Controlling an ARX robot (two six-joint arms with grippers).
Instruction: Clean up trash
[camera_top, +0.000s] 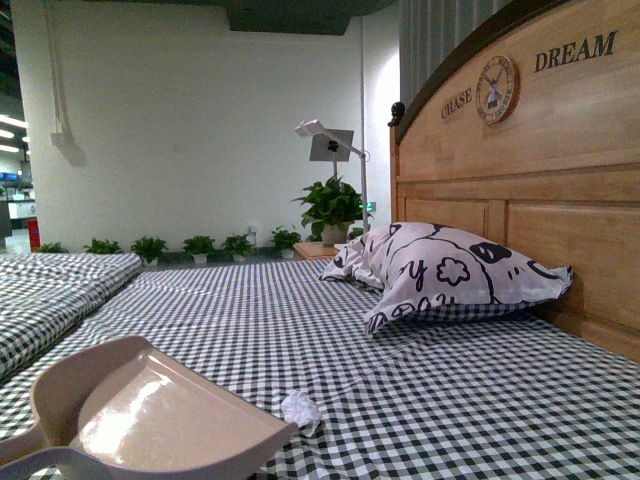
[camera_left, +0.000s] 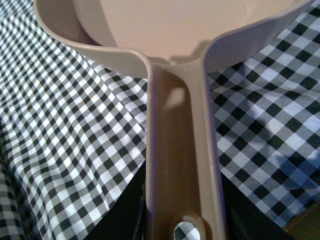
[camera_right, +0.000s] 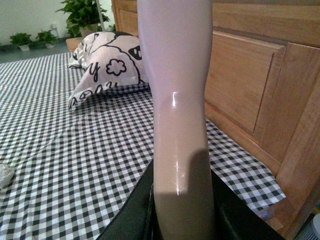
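Dustpan (camera_top: 170, 415): one, beige, nearest the camera at the near left of the bed (camera_top: 250, 320); open pan faces right and far, handle runs back to the near left.
Left end effector (camera_left: 182, 220): clamped on the dustpan handle; one dark finger (camera_left: 127, 220) shows on each side of the handle, tight against it.
Left arm pose: not seen in the front view; the wrist camera looks along the handle toward the pan, low over the checked sheet.
Trash (camera_top: 300, 409): one small crumpled white wad, on the sheet just beside the right corner of the dustpan lip; whether they touch cannot be told.
Right end effector (camera_right: 182, 215): clamped on one pale handle (camera_right: 175, 100), which runs away from the wrist camera between two dark fingers (camera_right: 132, 215).
Right arm pose: not seen in the front view; the wrist camera faces the headboard, with the trash at the frame edge.
Pillows (camera_top: 450, 270): two, black-and-white pattern, far right, against the headboard, well apart from the trash.
Headboard (camera_top: 530, 170): one, wooden, along the right.
Bed: one; a folded checked quilt lies at the left.
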